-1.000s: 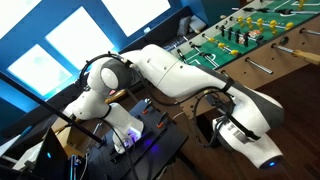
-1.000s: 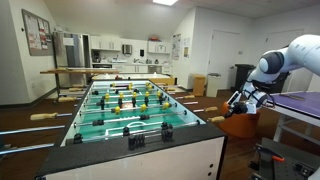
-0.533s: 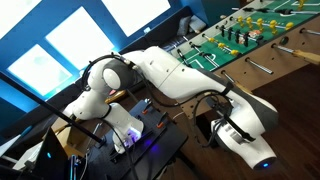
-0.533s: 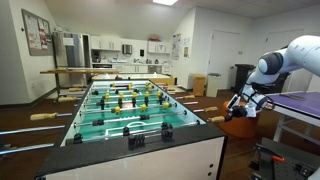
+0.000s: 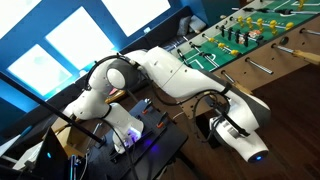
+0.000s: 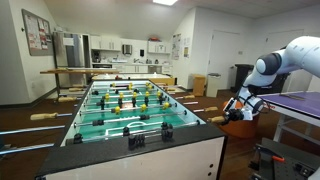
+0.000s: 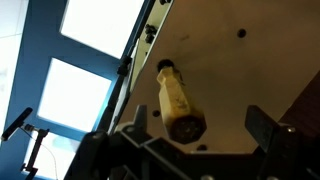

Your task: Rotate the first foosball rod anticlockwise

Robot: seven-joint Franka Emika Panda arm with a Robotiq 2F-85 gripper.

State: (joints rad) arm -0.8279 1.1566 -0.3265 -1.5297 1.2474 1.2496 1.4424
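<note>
In the wrist view the pale tan wooden handle (image 7: 176, 100) of the first foosball rod points end-on at the camera, out of the table's wooden side wall (image 7: 230, 70). My gripper (image 7: 200, 123) is open. The handle's tip sits between the two dark fingers, nearer the left one, and I cannot tell whether that finger touches it. In an exterior view the gripper (image 6: 238, 106) hangs beside the green-pitch table (image 6: 125, 105), just right of a tan handle (image 6: 216, 119). In an exterior view the gripper (image 5: 214, 129) is low beside the table and is hidden behind the arm.
More tan handles stick out of the table's side (image 5: 262, 68) and on the far side (image 6: 45, 116). A bright window (image 7: 85, 90) and a stand pole (image 7: 128, 70) are to the left. A purple-topped table (image 6: 300, 105) stands behind the arm.
The gripper has edged slightly closer to the table's side and the handle. Its jaws stay open.
</note>
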